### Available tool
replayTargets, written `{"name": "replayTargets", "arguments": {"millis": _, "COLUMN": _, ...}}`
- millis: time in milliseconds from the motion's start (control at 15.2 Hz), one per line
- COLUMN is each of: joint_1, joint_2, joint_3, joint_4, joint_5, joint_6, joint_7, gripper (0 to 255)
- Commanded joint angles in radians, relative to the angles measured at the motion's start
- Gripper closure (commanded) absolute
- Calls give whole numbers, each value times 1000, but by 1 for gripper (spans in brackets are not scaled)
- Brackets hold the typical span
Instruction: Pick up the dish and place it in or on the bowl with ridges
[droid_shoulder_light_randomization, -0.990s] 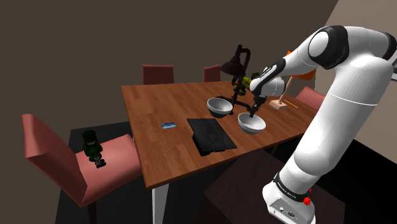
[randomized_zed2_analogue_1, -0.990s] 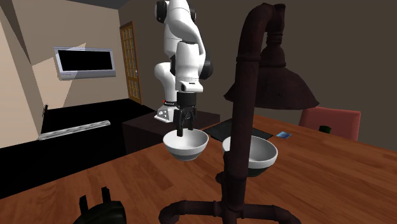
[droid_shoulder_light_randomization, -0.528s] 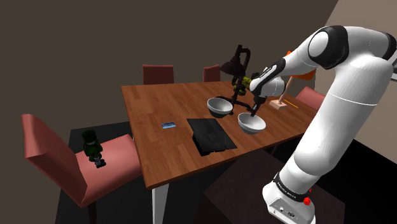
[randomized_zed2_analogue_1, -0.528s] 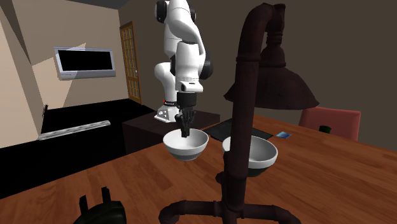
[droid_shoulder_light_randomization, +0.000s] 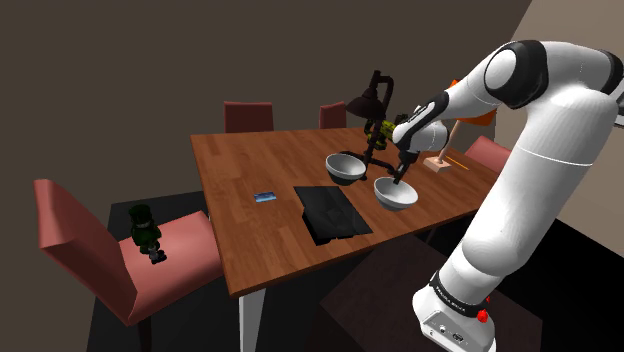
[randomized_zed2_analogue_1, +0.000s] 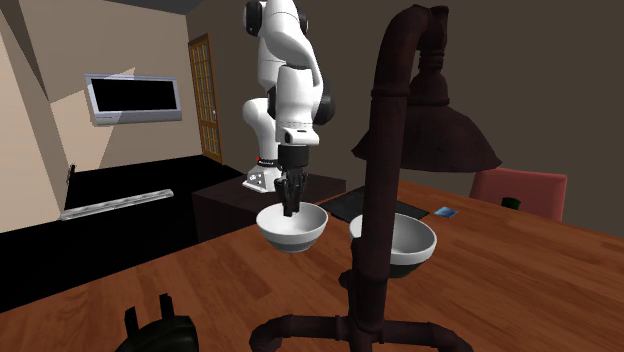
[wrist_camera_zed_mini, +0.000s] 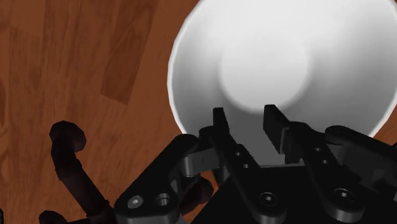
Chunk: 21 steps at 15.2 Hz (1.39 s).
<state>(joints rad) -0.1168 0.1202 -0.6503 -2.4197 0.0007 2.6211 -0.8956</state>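
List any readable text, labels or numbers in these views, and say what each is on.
No text can be read.
Dark marking on the arm's base: too small to read.
The small blue card on the table: no legible print.
The wall screen: dark, nothing written on it.

Our shoulder cam looks down the brown wooden table (droid_shoulder_light_randomization: 240, 190) from behind the dark box stand (droid_shoulder_light_randomization: 370, 300). Our second sits low opposite, right behind the dark pipe lamp (randomized_zed2_analogue_1: 385, 200). Wrist cam's close over the white bowl (wrist_camera_zed_mini: 273, 57) all three share.
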Motion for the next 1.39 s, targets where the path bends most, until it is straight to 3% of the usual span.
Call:
{"name": "replayTargets", "arguments": {"millis": 0, "joint_1": 22, "joint_2": -40, "joint_3": -9, "joint_4": -40, "joint_5": -53, "joint_6": 13, "joint_7": 58, "gripper": 0}}
{"name": "replayTargets", "arguments": {"millis": 264, "joint_1": 62, "joint_2": -197, "joint_3": -3, "joint_4": -185, "joint_5": -292, "joint_6": 40, "joint_7": 316, "gripper": 0}}
{"name": "replayTargets", "arguments": {"millis": 594, "joint_1": 23, "joint_2": -360, "joint_3": 113, "joint_4": -333, "joint_5": -508, "joint_6": 32, "joint_7": 599, "gripper": 0}}
{"name": "replayTargets", "arguments": {"millis": 1056, "joint_1": 35, "joint_2": -218, "joint_3": 85, "joint_4": -331, "joint_5": -477, "joint_6": 172, "joint_7": 579, "gripper": 0}}
{"name": "replayTargets", "arguments": {"millis": 1320, "joint_1": 36, "joint_2": -206, "joint_3": 83, "joint_4": -330, "joint_5": -472, "joint_6": 184, "joint_7": 575, "gripper": 0}}
